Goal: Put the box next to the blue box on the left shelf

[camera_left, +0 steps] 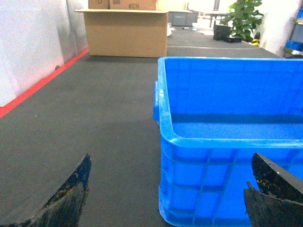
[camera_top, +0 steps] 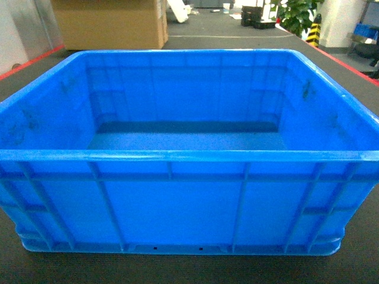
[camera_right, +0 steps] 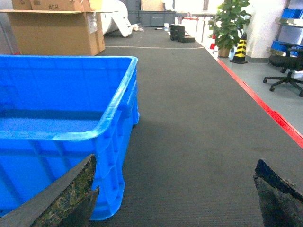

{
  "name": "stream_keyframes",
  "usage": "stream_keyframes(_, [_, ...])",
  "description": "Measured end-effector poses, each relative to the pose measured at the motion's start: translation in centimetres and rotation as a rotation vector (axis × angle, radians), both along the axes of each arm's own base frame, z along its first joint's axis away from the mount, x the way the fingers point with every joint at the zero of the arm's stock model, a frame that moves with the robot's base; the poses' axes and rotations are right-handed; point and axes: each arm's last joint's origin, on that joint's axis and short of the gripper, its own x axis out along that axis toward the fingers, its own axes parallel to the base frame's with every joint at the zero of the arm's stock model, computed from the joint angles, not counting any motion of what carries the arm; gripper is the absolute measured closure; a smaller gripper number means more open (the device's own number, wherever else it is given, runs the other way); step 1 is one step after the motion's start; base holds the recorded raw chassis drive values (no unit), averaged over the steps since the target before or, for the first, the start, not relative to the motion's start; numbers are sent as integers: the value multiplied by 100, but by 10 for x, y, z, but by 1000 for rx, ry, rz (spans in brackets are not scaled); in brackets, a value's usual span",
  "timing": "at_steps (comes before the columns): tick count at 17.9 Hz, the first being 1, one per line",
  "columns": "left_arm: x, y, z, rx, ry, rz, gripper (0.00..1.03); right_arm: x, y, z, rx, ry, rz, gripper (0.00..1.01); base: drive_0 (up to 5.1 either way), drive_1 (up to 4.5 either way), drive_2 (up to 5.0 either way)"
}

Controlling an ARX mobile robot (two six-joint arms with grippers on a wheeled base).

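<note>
- the box sits on the dark ribbed floor mat right in front of the robot, its long side facing the head camera; neither the left shelf nor the other blue box is in view.
- left pincer is spread wide and holds nothing, its worn black fingers straddling the box's near left corner.
- right pincer is likewise wide apart and empty, one finger in front of the box's near right corner.
- to lift well, i'd judge both pincers should take the thick rim at matching points on opposite short sides, level, so the box doesn't tip.
- the box is empty inside; a cardboard carton stands well beyond it.
</note>
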Motion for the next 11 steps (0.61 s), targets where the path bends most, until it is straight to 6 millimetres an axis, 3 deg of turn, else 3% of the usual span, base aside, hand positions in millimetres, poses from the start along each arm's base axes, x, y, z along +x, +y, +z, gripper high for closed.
stream_keyframes(11, [0,0,0,0,0,0,5,0,0,0,0,0,0,3,0,0,0])
